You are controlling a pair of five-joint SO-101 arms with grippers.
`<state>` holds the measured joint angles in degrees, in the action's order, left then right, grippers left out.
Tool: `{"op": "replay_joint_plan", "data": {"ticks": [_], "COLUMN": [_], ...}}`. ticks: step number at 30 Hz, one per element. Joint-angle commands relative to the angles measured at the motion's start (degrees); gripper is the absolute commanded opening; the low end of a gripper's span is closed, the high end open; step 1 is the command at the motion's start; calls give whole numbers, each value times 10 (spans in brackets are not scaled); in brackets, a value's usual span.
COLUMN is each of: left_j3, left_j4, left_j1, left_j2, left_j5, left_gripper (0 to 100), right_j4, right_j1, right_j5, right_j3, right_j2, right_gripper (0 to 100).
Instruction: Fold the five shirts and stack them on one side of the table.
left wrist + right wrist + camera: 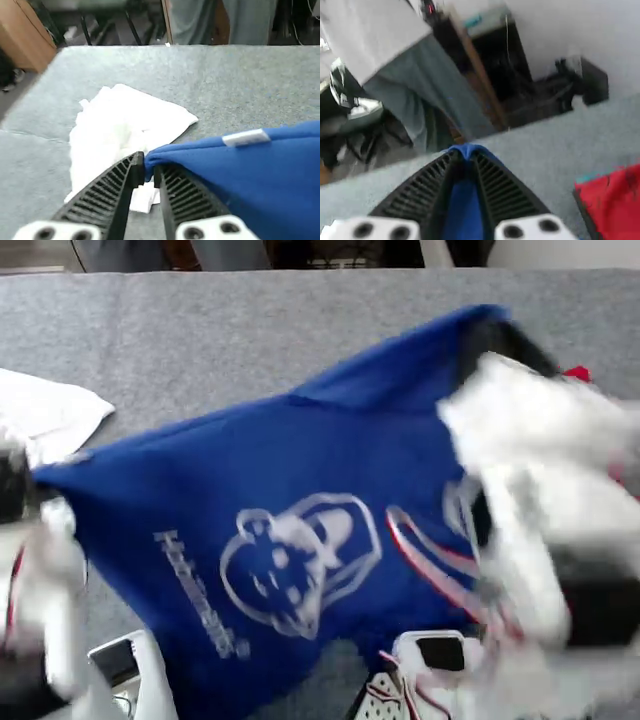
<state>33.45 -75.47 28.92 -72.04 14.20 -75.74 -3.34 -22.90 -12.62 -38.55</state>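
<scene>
A blue shirt with a white printed design is stretched out above the grey table, held by two corners. My left gripper is shut on one blue corner at the table's left side. My right gripper is shut on another blue corner, raised at the right side of the table; that arm looks blurred in the high view. A crumpled white shirt lies on the table beside the left gripper, also seen at the left edge.
A red garment lies at the table's right side, with a bit of it peeking out behind the right arm. Both arms' white bases stand along the near edge. A strip along the far edge of the table is bare grey cloth.
</scene>
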Motion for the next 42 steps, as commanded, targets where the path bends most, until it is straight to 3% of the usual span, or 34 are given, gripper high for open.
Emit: {"op": "replay_joint_plan", "data": {"ticks": [1, 4, 10, 16, 26, 34, 42], "left_j3": [183, 260, 225, 116, -158, -206, -232], "left_j4": [249, 360, 383, 394, 389, 389, 195], "left_j1": [-16, -31, -80, -88, -39, -33, -36], "left_j2": [5, 5, 9, 112, 379, 449, 450], "left_j5": [-36, -58, -60, -61, -57, -57, -61], "left_gripper": [30, 29, 29, 29, 29, 29, 29], "right_j4": [120, 193, 236, 195, 128, 76, -116], "right_j1": [-27, -41, -45, -43, -43, -46, -47], "right_j5": [2, -1, -1, -40, -43, -33, 34], "right_j3": [146, 244, 180, -28, -512, -753, -782], "right_j2": [30, 84, 161, 298, 602, 768, 775], "right_gripper": [13, 13, 13, 13, 13, 13, 13]}}
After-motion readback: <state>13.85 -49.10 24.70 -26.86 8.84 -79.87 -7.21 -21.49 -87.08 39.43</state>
